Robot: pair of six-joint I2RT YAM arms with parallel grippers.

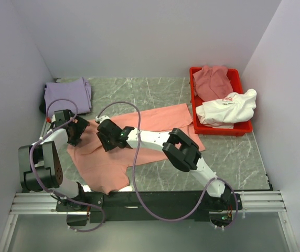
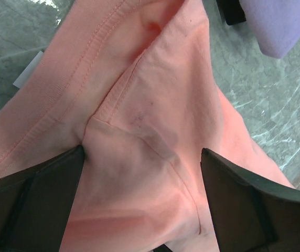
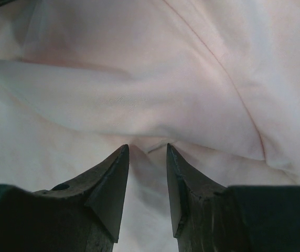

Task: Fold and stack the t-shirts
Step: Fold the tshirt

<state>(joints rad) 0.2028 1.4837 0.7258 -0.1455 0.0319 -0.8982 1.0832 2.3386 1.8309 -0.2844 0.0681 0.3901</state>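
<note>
The left pincer (image 2: 142, 157) hangs with jaws wide apart over the salmon-pink t-shirt (image 1: 160, 116), which is spread across the middle of the table (image 1: 234, 157). A lavender t-shirt (image 1: 68, 93) lies behind it. The right pincer (image 3: 147, 149), partly open, sits just over the salmon cloth. The red bin (image 1: 193, 100) stands far right.

Top external: high, behind arm bases (image 1: 221, 207), faces down and forward; far, takes in whole table (image 1: 234, 157). Left wrist: close, faces down past left gripper (image 2: 142, 152) onto salmon-pink t-shirt (image 2: 155, 105); lavender t-shirt (image 2: 281, 21) edge top right. Right wrist: closer, past right gripper (image 3: 147, 147), pink cloth fills frame. Top view shares both shirts with left wrist, pink one with right.
</note>
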